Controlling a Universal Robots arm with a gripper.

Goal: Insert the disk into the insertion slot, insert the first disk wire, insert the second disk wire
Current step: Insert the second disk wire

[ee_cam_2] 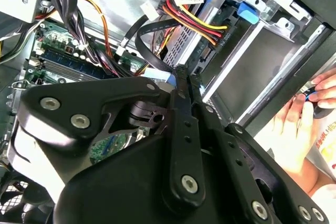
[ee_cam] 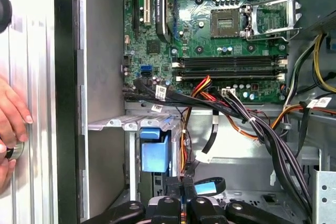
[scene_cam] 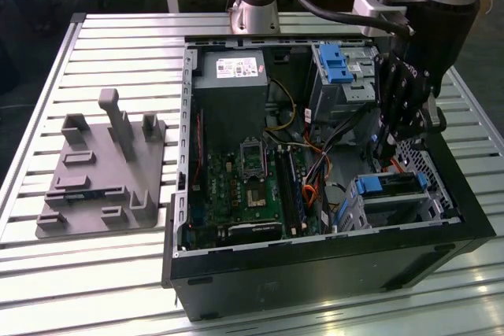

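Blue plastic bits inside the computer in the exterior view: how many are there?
2. A blue latch sits on the tall bay, farther from the camera. The disk has a blue frame, in the insertion slot nearer the camera. Cables may hide smaller ones.

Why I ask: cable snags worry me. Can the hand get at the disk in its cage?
Probably yes. The hand hangs inside the open case, close above the disk, and nothing solid appears to lie between them. Loose cables run beside that path and might brush it.
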